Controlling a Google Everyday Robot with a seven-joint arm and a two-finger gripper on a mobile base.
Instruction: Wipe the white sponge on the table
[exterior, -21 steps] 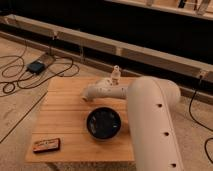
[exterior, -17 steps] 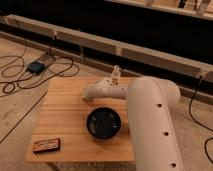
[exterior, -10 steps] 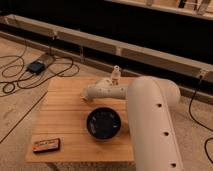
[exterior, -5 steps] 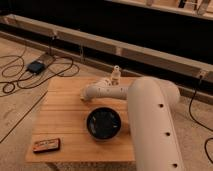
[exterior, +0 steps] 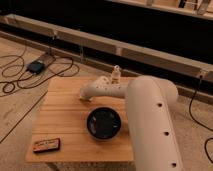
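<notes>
The low wooden table with a light plank top fills the middle of the camera view. My white arm reaches in from the lower right and bends left across the far part of the top. My gripper is at the arm's end, down at the tabletop left of centre. The white sponge cannot be made out apart from the gripper; it may be hidden under it.
A black round bowl sits on the table just in front of the arm. A small flat brown packet lies at the front left corner. Cables and a blue box lie on the floor at the left. A dark wall base runs behind.
</notes>
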